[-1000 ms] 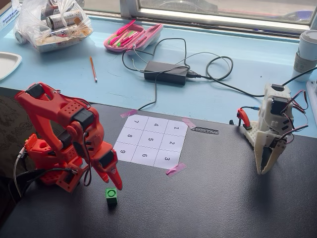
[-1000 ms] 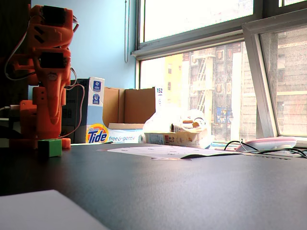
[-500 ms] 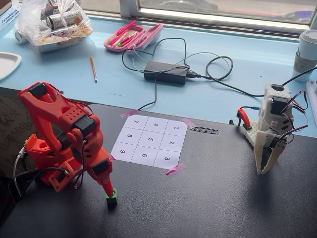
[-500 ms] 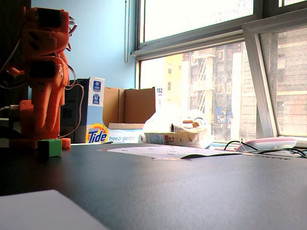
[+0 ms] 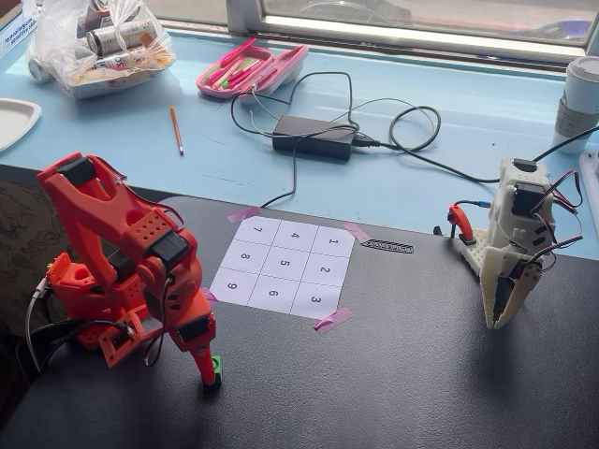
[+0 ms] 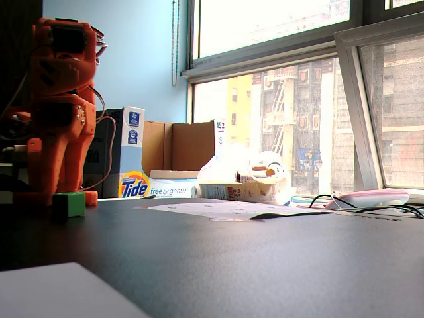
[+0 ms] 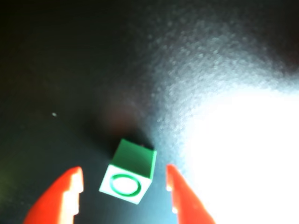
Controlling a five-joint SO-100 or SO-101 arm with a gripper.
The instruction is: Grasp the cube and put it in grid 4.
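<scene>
The green cube [image 5: 216,367] sits on the black table, in front of the numbered paper sheet [image 5: 285,267] and to the left of it. Grid 4 [image 5: 295,237] is the middle cell of the sheet's far row. My red gripper [image 5: 208,371] points down at the cube and hides most of it in that fixed view. In the wrist view the cube [image 7: 135,161] shows a ring mark on its top face and lies between my red fingers [image 7: 70,191] without touching either. The gripper [image 7: 122,169] is open. The low fixed view shows the cube [image 6: 69,204] at the arm's foot.
A white second arm [image 5: 513,248] stands at the table's right side. On the blue ledge behind lie a power adapter with cables [image 5: 314,137], a pink pencil case [image 5: 251,67], a pencil [image 5: 176,130] and a plastic bag [image 5: 98,42]. A cup [image 5: 580,98] stands far right.
The gripper came down from above the cube until its open fingers stood on either side of it. The cube has not moved.
</scene>
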